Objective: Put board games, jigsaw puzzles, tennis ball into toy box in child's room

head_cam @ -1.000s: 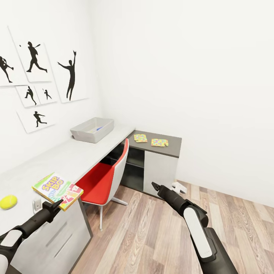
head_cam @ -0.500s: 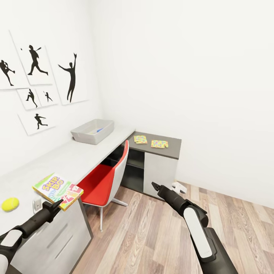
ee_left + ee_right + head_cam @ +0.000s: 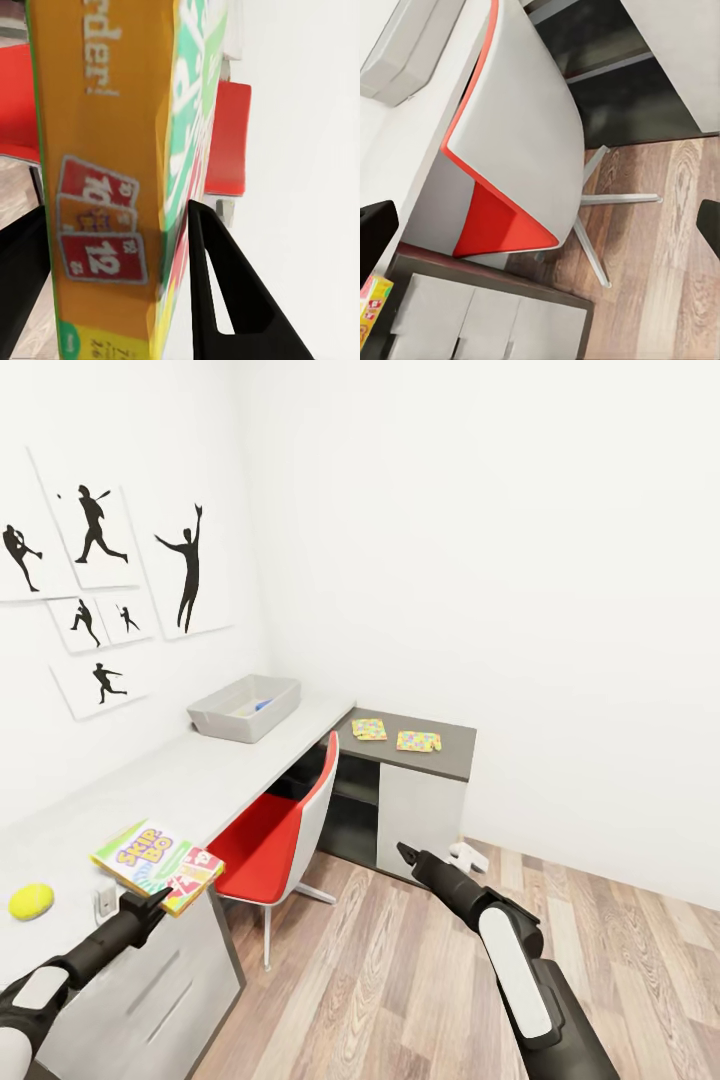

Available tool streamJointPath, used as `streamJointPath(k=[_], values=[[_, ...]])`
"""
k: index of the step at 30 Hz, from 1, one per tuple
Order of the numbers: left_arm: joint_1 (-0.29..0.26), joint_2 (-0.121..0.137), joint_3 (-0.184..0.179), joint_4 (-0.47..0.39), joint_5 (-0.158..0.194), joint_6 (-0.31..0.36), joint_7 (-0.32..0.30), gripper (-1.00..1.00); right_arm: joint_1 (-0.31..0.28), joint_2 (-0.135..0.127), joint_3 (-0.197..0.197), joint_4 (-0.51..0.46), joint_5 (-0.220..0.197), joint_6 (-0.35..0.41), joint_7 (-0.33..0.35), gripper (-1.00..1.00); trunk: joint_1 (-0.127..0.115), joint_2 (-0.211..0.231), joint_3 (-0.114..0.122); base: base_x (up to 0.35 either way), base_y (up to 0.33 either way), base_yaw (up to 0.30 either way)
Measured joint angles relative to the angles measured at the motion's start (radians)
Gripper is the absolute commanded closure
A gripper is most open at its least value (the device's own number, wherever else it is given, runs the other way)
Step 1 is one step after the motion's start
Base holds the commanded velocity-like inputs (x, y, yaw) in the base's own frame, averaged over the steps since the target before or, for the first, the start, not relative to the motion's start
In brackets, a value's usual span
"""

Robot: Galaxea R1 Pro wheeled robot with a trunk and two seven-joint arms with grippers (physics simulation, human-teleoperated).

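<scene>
The Skip-Bo board game [image 3: 157,863] is lying at the table [image 3: 200,780] edge, its overhanging corner gripped between the left gripper [image 3: 155,905]'s jaws. Probably light, stiff and slick, it is best pinched across that edge. The right gripper [image 3: 404,851] is hanging empty, jaws apart.

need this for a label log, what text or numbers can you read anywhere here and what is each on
"SKIP-BO": top face of the green board game on the table.
"12": red card printed on the box's orange edge, left wrist view.
"10": red card above it.
"rder": cut-off white lettering on that edge.
Small print at the edge's bottom: blurred, unreadable.
Wall pictures: silhouettes, no text.
</scene>
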Motion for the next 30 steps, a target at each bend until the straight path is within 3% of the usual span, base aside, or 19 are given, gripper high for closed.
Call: streamJointPath(k=[2,17,30], values=[[0.000,-0.011,-0.001,0.008,0.001,-0.009,0.001,1.00,0.000,0.000,0.000,0.000,0.000,0.000,0.000,-1.00,0.000,0.000,0.000,0.000,0.000,0.000],[0.000,0.001,0.000,0.008,0.006,-0.001,-0.009,1.00,0.000,0.007,0.002,0.008,-0.002,0.000,0.003,-1.00,0.000,0.000,0.000,0.000,-0.001,0.000],[0.000,0.003,0.000,0.007,0.004,-0.001,-0.019,1.00,0.000,0.008,0.003,0.011,-0.002,-0.001,0.003,-1.00,0.000,0.000,0.000,0.000,-0.116,0.000]])
